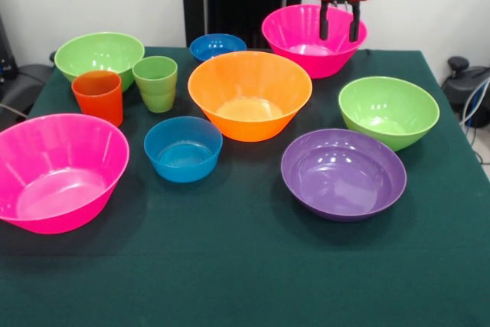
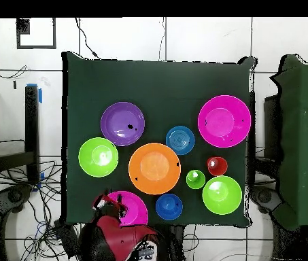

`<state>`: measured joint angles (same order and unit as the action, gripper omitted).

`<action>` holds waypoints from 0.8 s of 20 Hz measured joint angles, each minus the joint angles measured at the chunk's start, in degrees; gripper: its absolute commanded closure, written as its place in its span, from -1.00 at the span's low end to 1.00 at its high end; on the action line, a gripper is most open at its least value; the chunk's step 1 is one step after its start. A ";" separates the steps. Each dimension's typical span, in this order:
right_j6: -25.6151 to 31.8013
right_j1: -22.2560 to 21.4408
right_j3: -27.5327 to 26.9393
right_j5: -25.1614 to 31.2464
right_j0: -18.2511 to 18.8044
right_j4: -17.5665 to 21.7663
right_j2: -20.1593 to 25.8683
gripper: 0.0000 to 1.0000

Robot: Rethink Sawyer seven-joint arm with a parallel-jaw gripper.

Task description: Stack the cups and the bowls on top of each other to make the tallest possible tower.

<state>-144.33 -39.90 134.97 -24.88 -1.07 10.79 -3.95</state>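
Arrangement of the bench [image 1: 245, 281] with its dark green cloth, all vessels standing apart and upright, none nested. The arm enters from above; its red wrist housing carries the end effector [image 1: 339, 30], which points down at a slight tilt with its two dark fingers [image 1: 325, 22] parted and nothing between them, hanging over the open mouth of the far pink bowl [image 1: 302, 44]. In the overhead view the end effector [image 2: 113, 202] lies over the rim of this same pink bowl [image 2: 132, 207], at the bench edge nearest the robot's base.

The orange bowl [image 1: 249, 94] stands near the centre of the bench. Behind it to its left sits a small blue bowl [image 1: 217, 46]; in front of it to its left sits a second small blue bowl [image 1: 183, 148]. A green bowl [image 1: 389, 110] stands to the right, with the purple bowl [image 1: 343, 173] just in front of it. At the far left stands another green bowl [image 1: 99, 57], and near it the green cup [image 1: 155, 83] and the orange-red cup [image 1: 98, 96], side by side. The near pink bowl [image 1: 57, 171] occupies the left front.
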 measured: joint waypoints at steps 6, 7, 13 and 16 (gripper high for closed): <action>0.00 -1.15 2.25 -0.07 -0.13 -0.01 -2.56 -1.00; 0.00 -1.10 2.49 -0.25 -0.12 -0.01 -3.02 -1.00; 0.00 0.64 2.73 -3.06 -0.11 -0.02 -3.69 -1.00; 0.00 2.42 2.72 -5.26 -0.15 -0.18 -3.63 -1.00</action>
<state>-144.33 -37.48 137.69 -30.13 -1.22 10.61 -7.58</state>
